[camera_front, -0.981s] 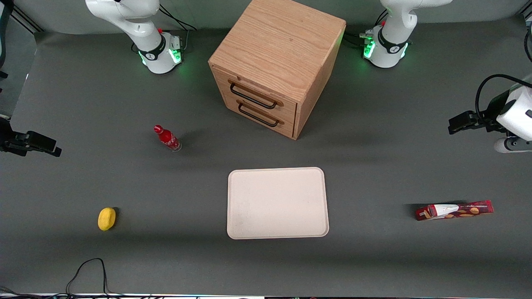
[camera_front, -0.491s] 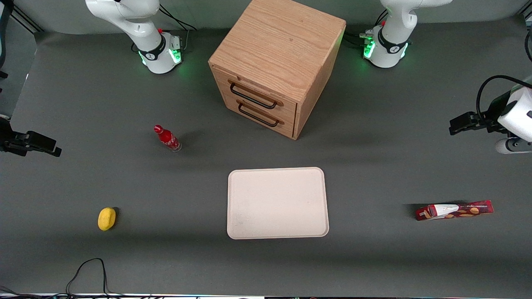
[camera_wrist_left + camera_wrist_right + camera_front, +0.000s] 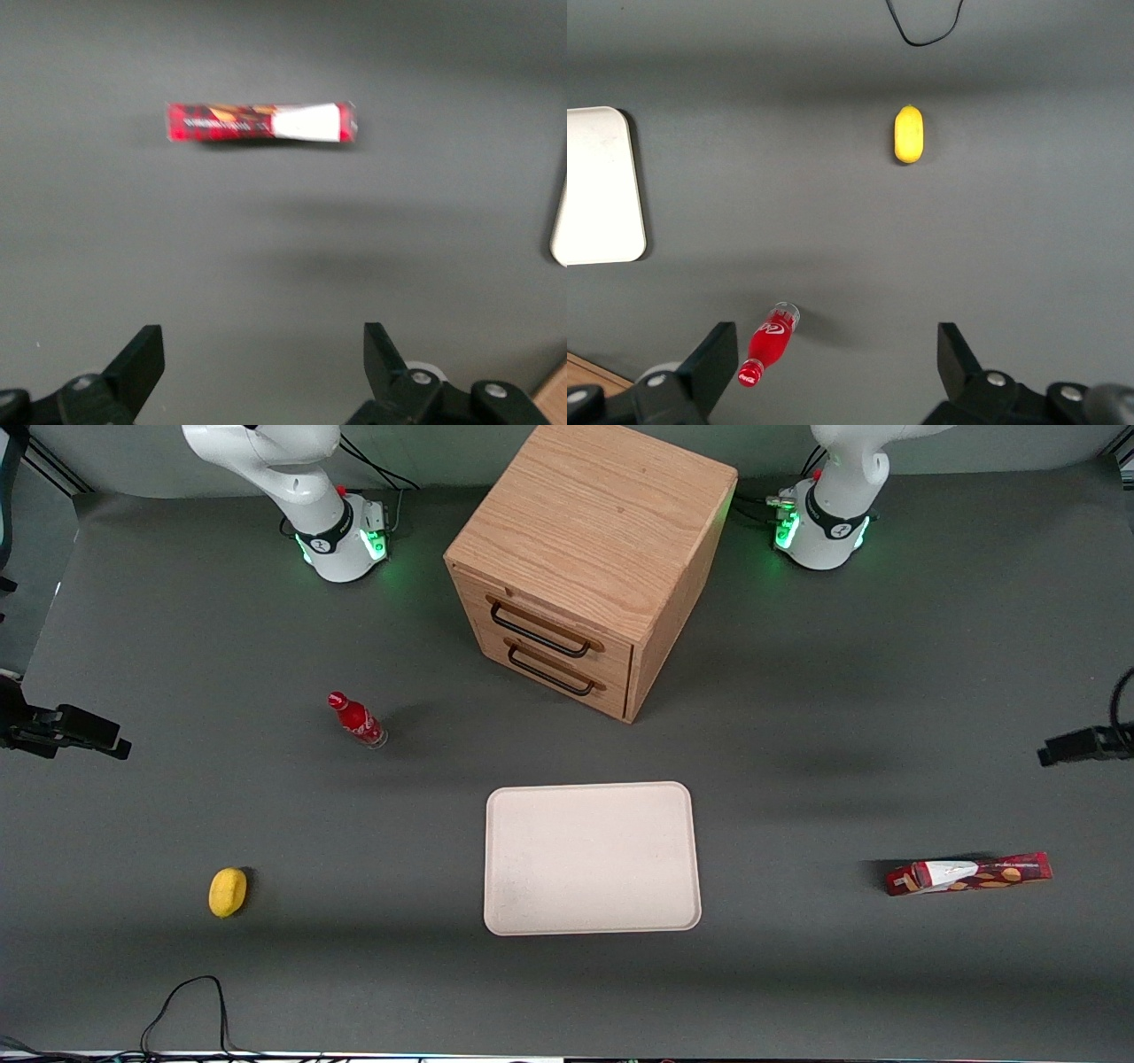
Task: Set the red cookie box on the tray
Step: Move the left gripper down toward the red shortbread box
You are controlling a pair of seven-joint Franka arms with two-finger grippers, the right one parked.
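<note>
Red cookie box [image 3: 968, 873] lies flat on the grey tabletop [image 3: 797, 974], well apart from the tray [image 3: 592, 858], toward the working arm's end; approx. level with the tray's nearer half as seen from the front camera. Long axis runs roughly parallel to the tray's long side. White label patch sits at the box end closer to the tray. Wrist view confirms: box [image 3: 262, 122] intact, nothing touching it, no contact w/ the tray. Tray is bare, flat on the tabletop, nearer the front camera than the wooden drawer cabinet [image 3: 589, 567]. Hand [image 3: 264, 359] is up in the air above bare tabletop, near the box but not over it, farther from the front camera than the box; fingers [image 3: 140, 361] spread wide, nothing between them. In the front view only a dark part of the left arm [image 3: 1083, 745] shows at the frame edge, farther out from the tray than the box. Other items: small red bottle [image 3: 356, 720] and yellow fruit-like obj. [image 3: 228, 891], both off the tray toward the parked arm's end, bottle closer to the cabinet, yellow obj. nearer the front camera. Cabinet drawers both appear shut.
</note>
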